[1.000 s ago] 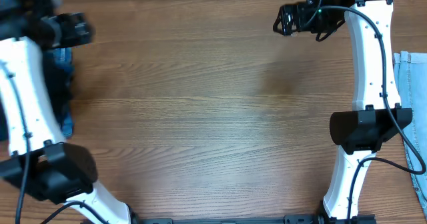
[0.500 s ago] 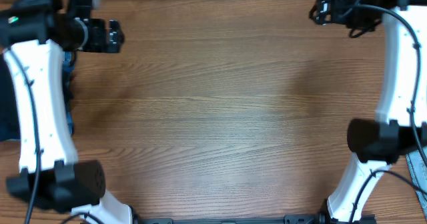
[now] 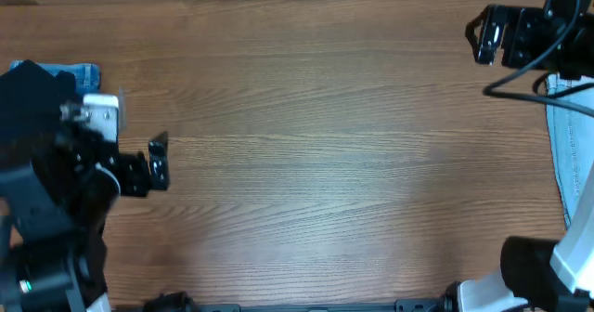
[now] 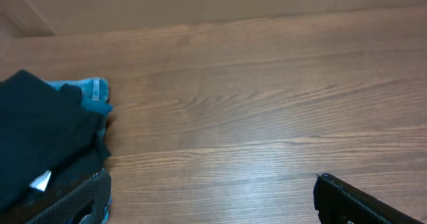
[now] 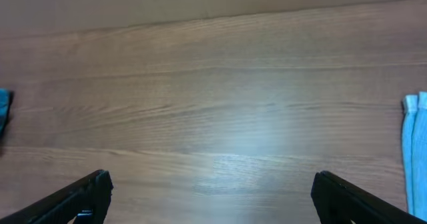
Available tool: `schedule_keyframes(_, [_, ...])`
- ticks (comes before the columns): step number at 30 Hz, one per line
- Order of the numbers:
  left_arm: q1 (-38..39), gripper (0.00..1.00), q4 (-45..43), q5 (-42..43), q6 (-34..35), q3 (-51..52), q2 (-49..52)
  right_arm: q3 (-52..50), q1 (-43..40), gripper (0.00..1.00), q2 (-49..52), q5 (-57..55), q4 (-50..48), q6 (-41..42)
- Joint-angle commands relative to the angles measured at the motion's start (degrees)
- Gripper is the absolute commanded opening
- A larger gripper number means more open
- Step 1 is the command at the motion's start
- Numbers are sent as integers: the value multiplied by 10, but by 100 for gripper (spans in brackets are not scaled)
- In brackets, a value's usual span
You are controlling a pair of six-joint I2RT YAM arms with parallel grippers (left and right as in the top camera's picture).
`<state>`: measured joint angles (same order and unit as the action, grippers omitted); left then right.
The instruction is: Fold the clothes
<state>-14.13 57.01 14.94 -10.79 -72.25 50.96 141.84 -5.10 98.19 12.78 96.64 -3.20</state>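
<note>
A pile of dark and blue clothes [image 3: 37,84] lies at the table's left edge; in the left wrist view it shows as a dark garment over blue denim [image 4: 47,137]. A light blue denim garment [image 3: 568,136] lies at the right edge and shows at the right of the right wrist view [image 5: 415,151]. My left gripper [image 3: 158,163] is open and empty, just right of the pile; in its wrist view [image 4: 213,201] its left finger is beside the dark garment. My right gripper [image 3: 484,35] is open and empty at the back right, over bare wood [image 5: 210,197].
The wooden table [image 3: 316,145] spans the view. A pale wall or board runs along its far edge [image 4: 200,4]. The arm bases stand at the front left and front right corners.
My left gripper has swung from the back left down toward the front left. My right gripper has moved rightward along the back edge. Both stayed open.
</note>
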Motion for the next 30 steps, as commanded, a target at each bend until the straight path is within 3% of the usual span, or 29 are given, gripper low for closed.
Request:
schedule_keyframes(1, [-2, 100, -3, -35, 45, 37, -27, -120, 2, 100, -80, -3, -28, -10])
schedule_keyframes(3, [-2, 100, 0, -41, 48, 37, -26, -263, 2, 100, -163, -1, -82, -12])
schedule_keyframes(5, [-2, 100, 2, -49, 48, 37, -25, -471, 2, 100, -291, -4, -172, -15])
schedule_keyframes(9, [-2, 100, 0, -49, 48, 37, -22, -733, 2, 100, -449, -49, -322, -15])
schedule_keyframes(11, [-2, 100, 2, -49, 48, 37, -17, -811, 2, 100, -469, -52, -361, -14])
schedule_keyframes(24, [-2, 100, 2, -49, 48, 37, 4, -845, 2, 100, -304, -89, -351, -15])
schedule_keyframes(30, [-2, 100, 2, -49, 48, 37, 8, -845, 2, 100, -406, -89, -351, -15])
